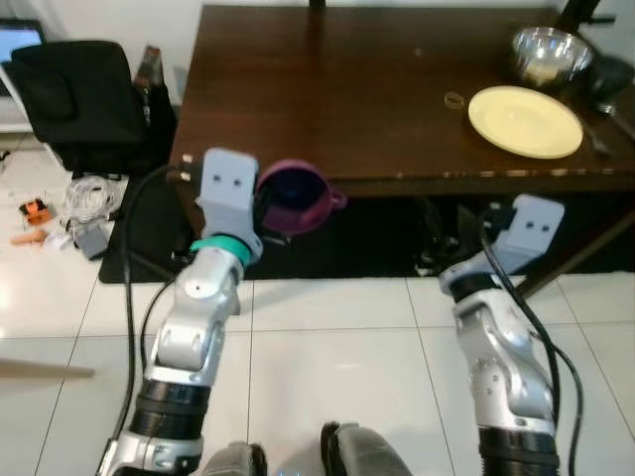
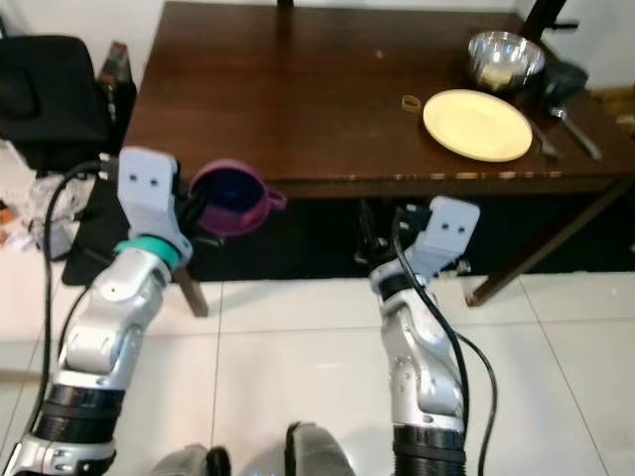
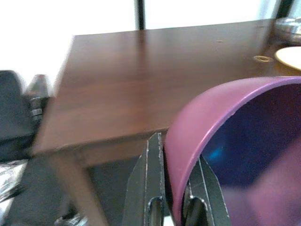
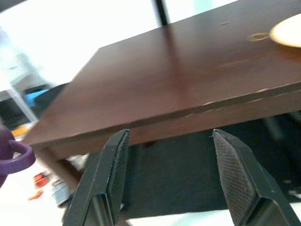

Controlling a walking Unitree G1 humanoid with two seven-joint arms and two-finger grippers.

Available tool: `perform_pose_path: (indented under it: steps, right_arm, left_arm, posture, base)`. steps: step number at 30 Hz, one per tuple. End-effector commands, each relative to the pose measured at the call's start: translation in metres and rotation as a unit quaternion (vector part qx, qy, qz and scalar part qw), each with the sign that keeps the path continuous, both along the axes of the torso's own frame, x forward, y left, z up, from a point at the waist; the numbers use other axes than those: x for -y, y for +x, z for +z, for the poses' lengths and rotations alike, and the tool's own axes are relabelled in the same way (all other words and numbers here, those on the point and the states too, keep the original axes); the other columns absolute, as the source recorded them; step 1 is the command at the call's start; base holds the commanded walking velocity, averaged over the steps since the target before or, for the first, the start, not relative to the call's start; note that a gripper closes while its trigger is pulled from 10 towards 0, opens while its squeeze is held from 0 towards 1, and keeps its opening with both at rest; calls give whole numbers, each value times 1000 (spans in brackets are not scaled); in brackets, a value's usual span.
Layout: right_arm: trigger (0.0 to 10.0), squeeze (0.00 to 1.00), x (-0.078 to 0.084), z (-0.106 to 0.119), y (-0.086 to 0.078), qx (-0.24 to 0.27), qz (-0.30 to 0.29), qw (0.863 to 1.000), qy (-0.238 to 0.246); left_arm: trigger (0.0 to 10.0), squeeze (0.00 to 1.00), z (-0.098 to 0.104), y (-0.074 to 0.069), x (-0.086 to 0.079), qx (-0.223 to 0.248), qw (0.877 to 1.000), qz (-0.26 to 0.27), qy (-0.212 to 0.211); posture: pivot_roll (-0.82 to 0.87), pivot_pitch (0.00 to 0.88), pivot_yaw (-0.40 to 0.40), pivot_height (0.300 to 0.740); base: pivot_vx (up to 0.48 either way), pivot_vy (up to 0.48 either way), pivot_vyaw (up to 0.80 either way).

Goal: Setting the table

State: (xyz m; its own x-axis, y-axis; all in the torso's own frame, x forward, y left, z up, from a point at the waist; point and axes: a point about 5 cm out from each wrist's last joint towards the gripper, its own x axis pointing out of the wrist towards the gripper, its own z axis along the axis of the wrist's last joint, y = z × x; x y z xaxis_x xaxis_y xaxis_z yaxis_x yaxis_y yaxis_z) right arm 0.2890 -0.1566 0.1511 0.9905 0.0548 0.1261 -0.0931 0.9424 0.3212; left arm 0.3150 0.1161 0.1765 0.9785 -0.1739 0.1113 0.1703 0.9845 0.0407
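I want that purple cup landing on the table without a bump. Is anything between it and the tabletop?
Nothing visible on the near side: the left gripper holds the purple cup by its rim, just off the table edge; the bare wood ahead is open. The yellow plate and steel bowl sit far right.

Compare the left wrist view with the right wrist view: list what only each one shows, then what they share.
Left wrist view only: the left gripper, its jaws clamped on the rim of the purple plastic mug, the edge of a shiny steel bowl, and a black chair.

Right wrist view only: the right gripper, jaws apart and holding nothing, plus the mug's handle.

Both: the dark brown wooden table, the pale yellow round plate and a small ring beside it.
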Motion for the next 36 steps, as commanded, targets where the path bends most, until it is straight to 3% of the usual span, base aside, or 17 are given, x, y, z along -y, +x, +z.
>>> perform_pose_path:
  steps: [1,36]
  right_arm:
    - [10000,0,3,-1,-1,-4,-4,1000,-4]
    - [10000,0,4,-2,2,-4,-3,1000,-3]
  left_arm:
    - [10000,0,-1,-1,2,-2,1000,-2,-5]
    - [10000,0,-2,1,5,-1,1000,-7,-5]
  posture:
    - [-97,0,54,740]
    - [-102,0,58,740]
  base:
    - [-386,0,0]
    - [-402,0,0]
